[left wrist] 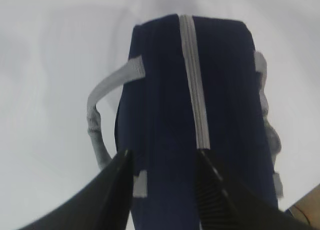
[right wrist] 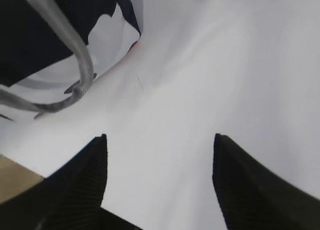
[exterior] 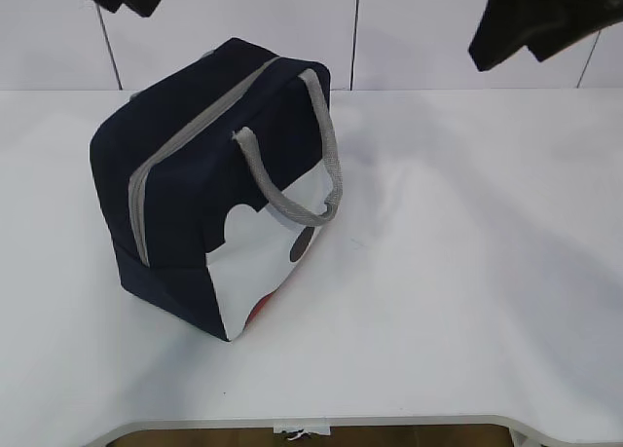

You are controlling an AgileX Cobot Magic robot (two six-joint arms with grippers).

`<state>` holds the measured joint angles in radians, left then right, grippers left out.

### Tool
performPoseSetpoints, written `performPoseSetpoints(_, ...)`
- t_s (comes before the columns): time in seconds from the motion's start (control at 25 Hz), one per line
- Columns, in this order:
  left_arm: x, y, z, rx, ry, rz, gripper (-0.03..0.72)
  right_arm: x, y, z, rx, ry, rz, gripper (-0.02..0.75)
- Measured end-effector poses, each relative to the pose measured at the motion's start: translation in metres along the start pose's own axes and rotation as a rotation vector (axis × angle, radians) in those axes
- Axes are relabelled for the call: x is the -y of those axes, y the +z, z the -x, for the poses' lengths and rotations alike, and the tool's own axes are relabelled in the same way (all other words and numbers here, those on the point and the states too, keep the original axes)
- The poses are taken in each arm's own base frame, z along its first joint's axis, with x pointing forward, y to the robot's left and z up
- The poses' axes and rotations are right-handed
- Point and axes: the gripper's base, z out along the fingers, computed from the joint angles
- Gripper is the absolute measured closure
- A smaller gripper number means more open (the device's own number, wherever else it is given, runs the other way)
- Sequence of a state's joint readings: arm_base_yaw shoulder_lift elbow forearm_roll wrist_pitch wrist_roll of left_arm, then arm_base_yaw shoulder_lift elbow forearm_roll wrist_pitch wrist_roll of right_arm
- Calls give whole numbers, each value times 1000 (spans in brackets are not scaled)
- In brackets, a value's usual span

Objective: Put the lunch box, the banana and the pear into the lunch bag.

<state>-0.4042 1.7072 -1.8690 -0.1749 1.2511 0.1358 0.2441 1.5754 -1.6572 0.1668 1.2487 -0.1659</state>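
The navy lunch bag (exterior: pixel 185 194) stands on the white table (exterior: pixel 458 272), left of centre, its grey zipper (exterior: pixel 185 140) closed along the top and one grey handle (exterior: pixel 316 165) hanging over the white side panel. The lunch box, banana and pear are out of view. My left gripper (left wrist: pixel 162 157) is open and empty, high above the bag (left wrist: pixel 165 104), its fingers well clear of the top near the zipper (left wrist: pixel 195 84). My right gripper (right wrist: pixel 160 140) is open and empty above bare table, to the right of the bag (right wrist: pixel 45 29). Both arms show only as dark shapes at the exterior view's top edge.
The table's front edge (exterior: pixel 389 423) runs along the bottom of the exterior view. A white panelled wall (exterior: pixel 409 28) stands behind the table. The bag's handle loop (right wrist: pixel 75 84) hangs near the right gripper's left side.
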Motion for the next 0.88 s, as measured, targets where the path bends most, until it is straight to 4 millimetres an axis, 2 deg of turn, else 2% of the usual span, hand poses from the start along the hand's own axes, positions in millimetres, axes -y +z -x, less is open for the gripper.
performPoseSetpoints(0.04,1,-6,-7,-6,0,1,382,-3,-12,-6,21,-4,-3,230)
performPoseSetpoints(0.12,4,-17,-18,-6,0,1,386,-5,-18,-23,8,0,-2,230)
performPoseSetpoints(0.24,9,-36,-34,8,2,2,389,-12,-40,-53,28,-2,-4,230)
performPoseSetpoints(0.52,22,-94,-74,101,18,9,390,-27,-87,-118,127,-18,-15,230)
performPoseSetpoints(0.76,34,-145,-120,212,37,18,391,-41,-127,-183,276,-38,-31,230)
performPoseSetpoints(0.88,39,-160,-148,245,44,23,391,-48,-143,-217,368,-54,-41,230)
